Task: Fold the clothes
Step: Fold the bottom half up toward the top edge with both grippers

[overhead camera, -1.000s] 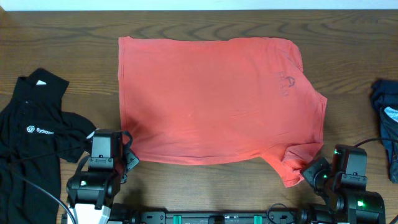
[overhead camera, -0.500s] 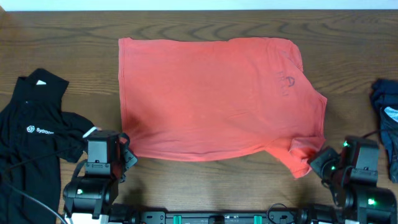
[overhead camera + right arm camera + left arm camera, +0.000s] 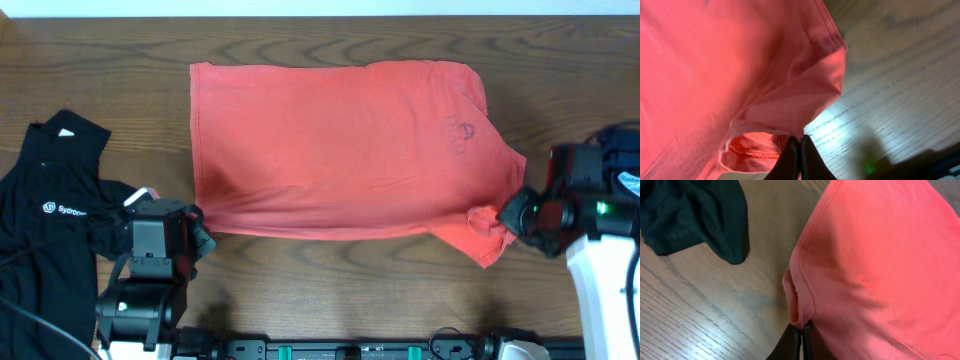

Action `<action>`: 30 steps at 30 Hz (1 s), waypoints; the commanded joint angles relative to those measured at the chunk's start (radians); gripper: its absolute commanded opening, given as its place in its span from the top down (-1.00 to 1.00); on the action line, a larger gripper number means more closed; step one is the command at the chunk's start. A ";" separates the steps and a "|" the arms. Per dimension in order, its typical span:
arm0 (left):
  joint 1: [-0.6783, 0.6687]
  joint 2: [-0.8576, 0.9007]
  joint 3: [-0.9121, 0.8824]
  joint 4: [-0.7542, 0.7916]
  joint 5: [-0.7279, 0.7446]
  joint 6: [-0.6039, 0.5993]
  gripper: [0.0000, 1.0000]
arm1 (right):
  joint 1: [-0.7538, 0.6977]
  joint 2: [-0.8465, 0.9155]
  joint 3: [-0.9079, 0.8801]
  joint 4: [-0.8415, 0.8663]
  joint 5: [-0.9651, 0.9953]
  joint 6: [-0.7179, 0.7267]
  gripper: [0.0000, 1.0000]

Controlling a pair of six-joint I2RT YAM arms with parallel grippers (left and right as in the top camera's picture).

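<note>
The coral-red T-shirt [image 3: 340, 150] lies flat on the wooden table, printed side down, with faint lettering showing through near its right end. My left gripper [image 3: 200, 240] is shut on the shirt's near-left hem corner [image 3: 799, 311] and lifts it. My right gripper [image 3: 503, 218] is shut on the near-right sleeve [image 3: 790, 112] and holds it up and inward. A black collared shirt [image 3: 50, 210] with a small white logo lies crumpled at the left; its edge shows in the left wrist view [image 3: 695, 220].
A dark blue garment [image 3: 622, 175] lies at the right edge, partly behind my right arm. A white strip runs along the table's far edge [image 3: 320, 8]. Bare wood [image 3: 340, 290] shows in front of the shirt.
Both grippers moved away from the near edge, dragging the shirt's near hem and right sleeve up the table. The right arm moved mainly toward the far side; the near edge has not folded over yet.
</note>
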 commanded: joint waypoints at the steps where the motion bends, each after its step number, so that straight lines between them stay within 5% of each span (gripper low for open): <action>1: -0.003 0.020 0.023 0.014 -0.038 0.018 0.88 | 0.001 0.062 0.110 -0.006 0.008 -0.058 0.97; 30: -0.002 0.375 0.023 0.368 -0.087 0.029 0.88 | 0.001 0.639 0.576 -0.034 -0.011 -0.257 0.97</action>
